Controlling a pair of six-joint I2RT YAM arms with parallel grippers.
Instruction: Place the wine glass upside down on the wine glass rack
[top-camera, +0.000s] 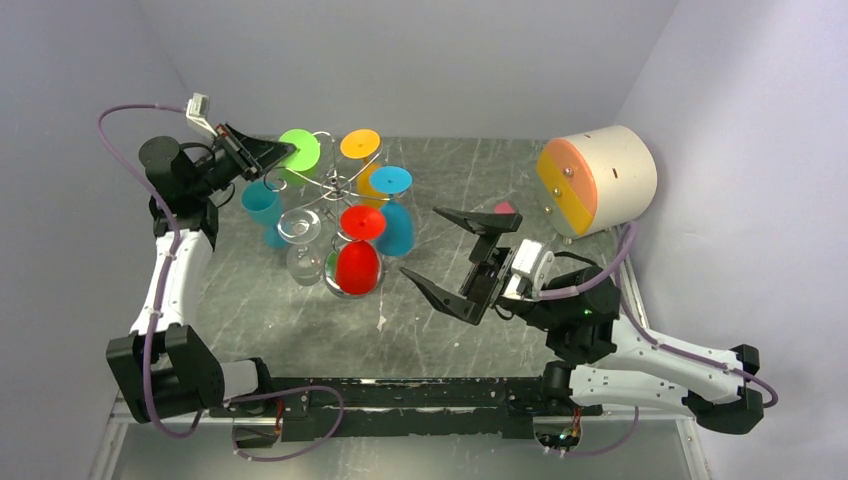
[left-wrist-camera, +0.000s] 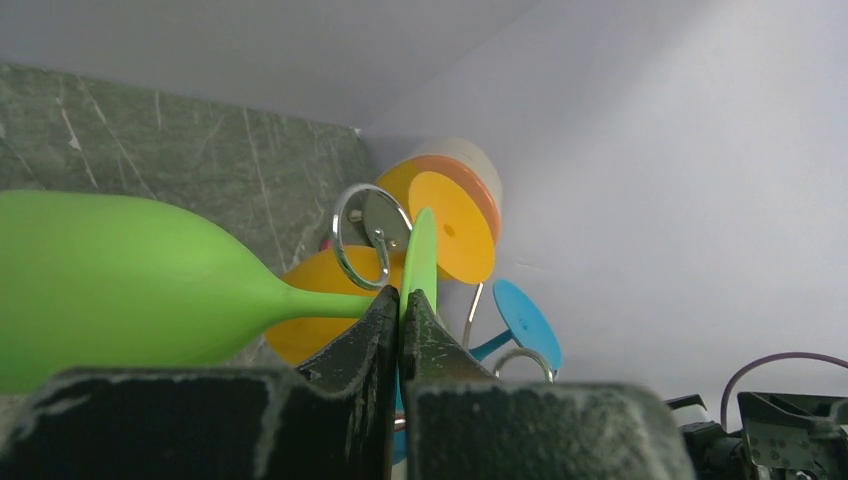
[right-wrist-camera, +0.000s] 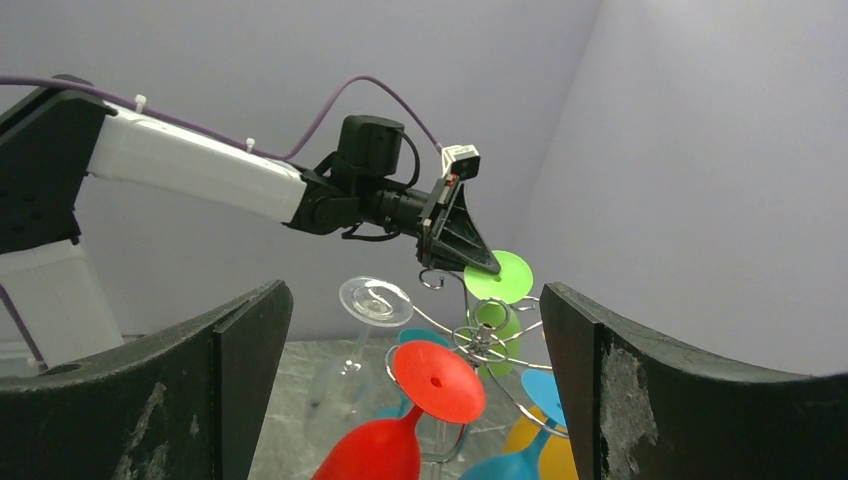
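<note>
Pinching the green glass (left-wrist-camera: 120, 280) by the rim of its foot, left gripper (left-wrist-camera: 402, 300) clenched on that thin disc, so as to hang the bowl below the stem: upside down, as asked for the rack (top-camera: 335, 185). Holds the foot high at the rack's far-left side, just beside a curled wire ring, presumably for sliding the stem between the wires and resting the foot on top (seated or not, cannot tell from here). Grips at the foot's outer edge, probably to leave the stem free for the wire. Shares the stand with other glasses (top-camera: 357, 265), hung the same way and close by, leaving little room for swing. Parks the right gripper (top-camera: 420, 241) released, jaws spread wide and empty, well apart to the rack's right, seemingly out of the way.
</note>
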